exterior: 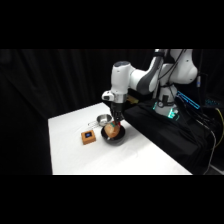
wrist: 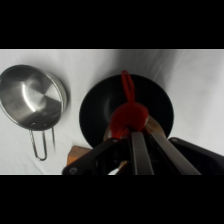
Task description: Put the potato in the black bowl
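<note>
Pincer [exterior: 116,125] low over round glossy black bowl [exterior: 106,136], clamped on small rounded tan-orange potato [exterior: 113,131] | potato held inside bowl's rim | shiny silver pan with thin handle [wrist: 31,97] just beside bowl | orange-tan square block with small blue patch on top [exterior: 89,137] near bowl on white bench [exterior: 85,160]

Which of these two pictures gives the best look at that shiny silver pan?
The wrist view. There the silver pan lies in the open, seen from above, with its round rim, shiny inside and thin wire handle all plain. In the side view the pan is only a small pale shape behind the black bowl, beside the arm.
</note>
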